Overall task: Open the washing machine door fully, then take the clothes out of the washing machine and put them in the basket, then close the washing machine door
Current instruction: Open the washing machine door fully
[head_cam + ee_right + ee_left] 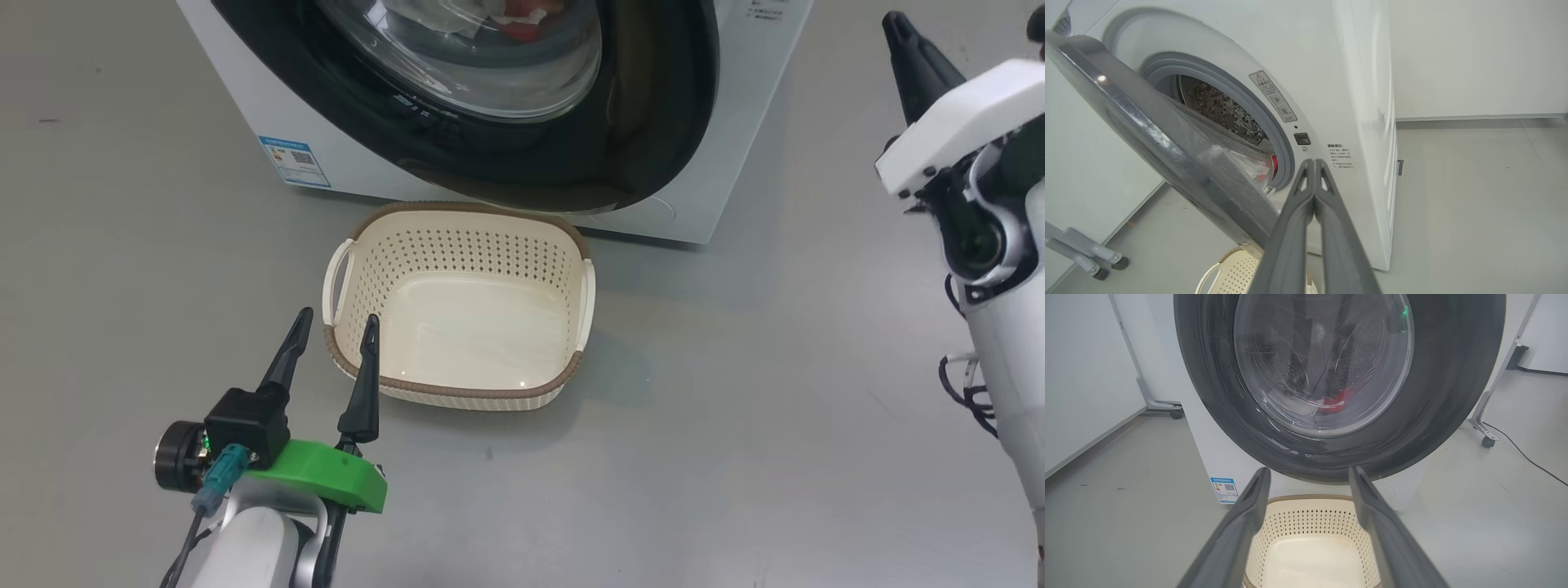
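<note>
In the head view, the left end effector (339, 315) rose from the lower left of the frame on a green mount, its two dark fingers spread apart with nothing between them. One fingertip lay over the near left corner of the basket (457, 390) in that view; whether it touched the rim could not be told. At the upper right edge of the frame, the right end effector (1312, 163) stood raised on its white arm, and its wrist view showed its fingers pressed flat together, holding nothing.

The cream basket, with a brown rim, sat empty on the grey floor (735, 408) at the centre of the frame, just in front of the washing machine (261, 98). Above it, the washing machine door (653, 122), a glossy black ring around bulging clear glass, filled the top of the frame. The right wrist view showed the door partly swung out, leaving a gap to the grey rubber ring (1284, 151) and the steel drum (1220, 110). The clothes (1337, 402), red with white, lay inside the drum, seen through the glass. A blue sticker (294, 161) marked the machine's lower left corner.
</note>
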